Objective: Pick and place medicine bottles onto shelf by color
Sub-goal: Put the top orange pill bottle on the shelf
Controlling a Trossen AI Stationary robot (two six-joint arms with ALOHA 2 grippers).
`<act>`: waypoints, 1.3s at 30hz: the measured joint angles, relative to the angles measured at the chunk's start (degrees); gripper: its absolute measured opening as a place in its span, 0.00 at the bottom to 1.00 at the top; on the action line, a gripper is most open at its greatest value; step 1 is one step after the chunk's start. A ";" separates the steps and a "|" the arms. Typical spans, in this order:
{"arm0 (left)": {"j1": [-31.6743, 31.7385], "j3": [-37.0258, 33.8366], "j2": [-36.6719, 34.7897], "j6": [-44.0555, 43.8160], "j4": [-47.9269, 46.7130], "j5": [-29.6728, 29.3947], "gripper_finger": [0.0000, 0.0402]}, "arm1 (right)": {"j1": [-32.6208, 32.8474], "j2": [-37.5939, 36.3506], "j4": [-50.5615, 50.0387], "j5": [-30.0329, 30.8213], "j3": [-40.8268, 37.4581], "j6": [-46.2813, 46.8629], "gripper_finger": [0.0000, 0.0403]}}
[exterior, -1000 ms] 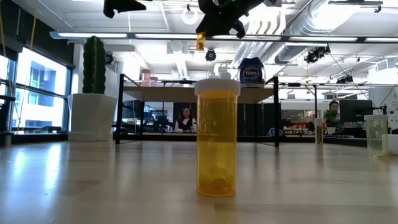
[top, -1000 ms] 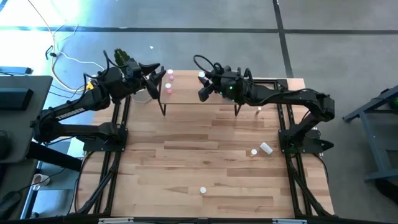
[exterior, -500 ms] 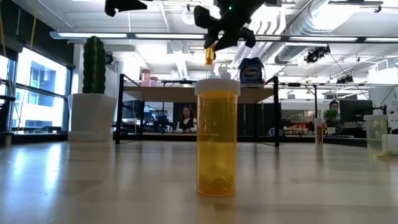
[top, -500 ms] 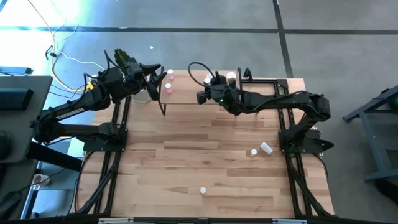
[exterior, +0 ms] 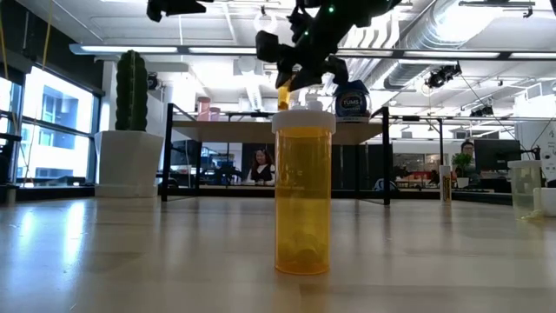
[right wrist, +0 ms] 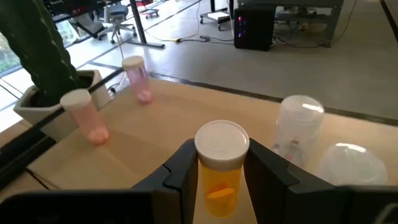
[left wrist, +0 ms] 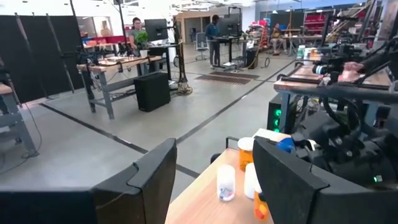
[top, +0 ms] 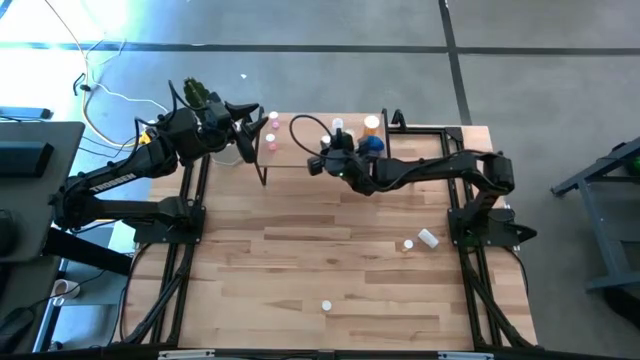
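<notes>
My right tool (right wrist: 219,163) grips an orange bottle (right wrist: 221,163) between its fingers, above the shelf (right wrist: 161,134) near two pink bottles (right wrist: 87,116). My left tool (left wrist: 211,180) hovers half open beside the shelf.

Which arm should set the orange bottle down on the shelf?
Right. The right gripper is shut on the orange bottle and hovers over the shelf. The left gripper is open beside the pink bottles.
</notes>
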 joint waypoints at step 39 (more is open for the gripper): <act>0.01 0.00 0.00 0.02 -1.55 0.04 0.50 | 0.12 1.07 -7.27 -3.94 0.00 -2.55 0.27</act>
